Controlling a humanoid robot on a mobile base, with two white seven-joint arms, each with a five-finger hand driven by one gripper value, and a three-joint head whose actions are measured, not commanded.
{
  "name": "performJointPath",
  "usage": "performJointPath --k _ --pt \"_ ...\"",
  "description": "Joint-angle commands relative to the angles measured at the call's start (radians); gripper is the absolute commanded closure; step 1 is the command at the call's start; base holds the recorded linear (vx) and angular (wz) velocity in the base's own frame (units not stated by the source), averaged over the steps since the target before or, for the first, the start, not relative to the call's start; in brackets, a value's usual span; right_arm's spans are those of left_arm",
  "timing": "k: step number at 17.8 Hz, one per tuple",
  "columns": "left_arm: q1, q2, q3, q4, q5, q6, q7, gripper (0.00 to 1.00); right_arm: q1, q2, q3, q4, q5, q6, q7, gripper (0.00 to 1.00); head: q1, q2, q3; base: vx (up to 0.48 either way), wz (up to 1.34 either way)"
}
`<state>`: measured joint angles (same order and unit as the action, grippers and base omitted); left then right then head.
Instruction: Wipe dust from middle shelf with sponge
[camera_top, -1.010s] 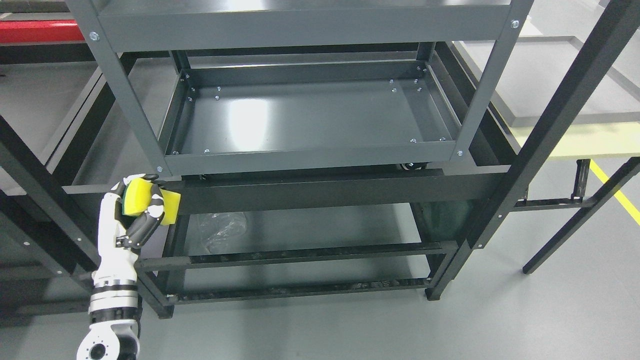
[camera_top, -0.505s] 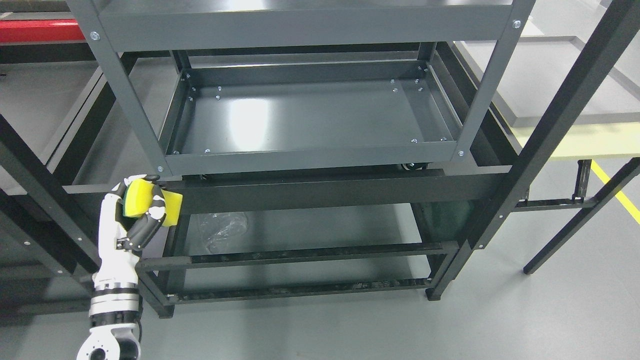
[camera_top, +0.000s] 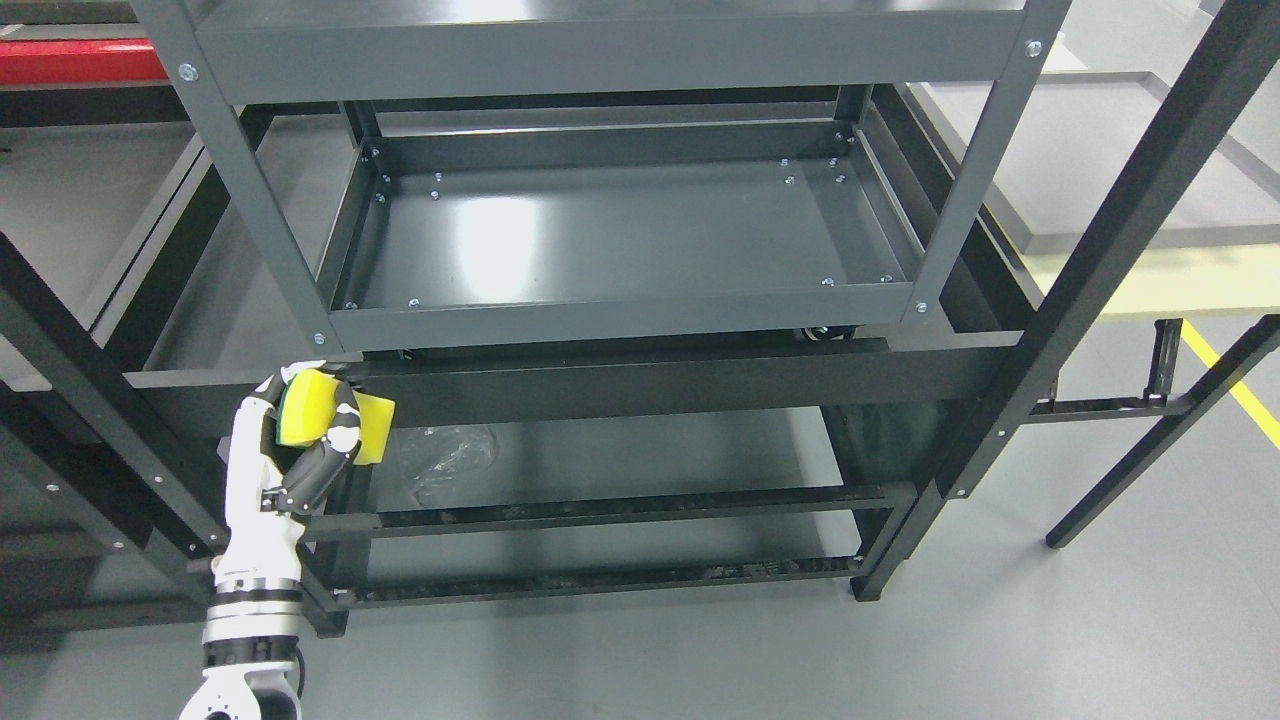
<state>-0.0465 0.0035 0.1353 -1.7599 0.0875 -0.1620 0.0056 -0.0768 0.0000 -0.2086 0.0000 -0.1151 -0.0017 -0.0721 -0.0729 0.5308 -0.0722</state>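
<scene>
My left hand (camera_top: 315, 425) rises from the lower left, fingers curled around a yellow sponge (camera_top: 335, 428) with a green backing. It hangs in front of the black crossbar, just below the front left corner of the grey tray shelf (camera_top: 600, 320). That shelf is a shallow dark grey metal tray with a glossy floor, held between grey uprights in the middle of the head view. The sponge is apart from the tray, below its front rim. My right hand does not show.
A black frame (camera_top: 650, 385) with crossbars stands in front of and under the grey rack. A clear plastic bag (camera_top: 445, 460) lies on the lower level. A black diagonal post (camera_top: 1110, 240) crosses the right side. Grey floor lies below.
My left hand with the sponge has shifted to the right and slightly down, by roughly a third of the sponge's width. The rack and frame have stayed put.
</scene>
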Motion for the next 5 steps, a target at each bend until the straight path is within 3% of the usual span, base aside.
performJointPath --k 1,5 --pt "0.005 0.014 -0.039 -0.013 0.0 -0.001 -0.001 0.96 0.0 -0.017 0.0 -0.017 0.0 0.072 0.0 0.0 0.0 0.0 0.0 0.0 0.0" --pt "0.005 0.014 -0.048 -0.013 0.0 0.001 -0.001 0.96 0.0 -0.017 0.0 -0.017 0.0 0.072 0.0 0.0 0.0 0.0 0.0 0.0 0.0"
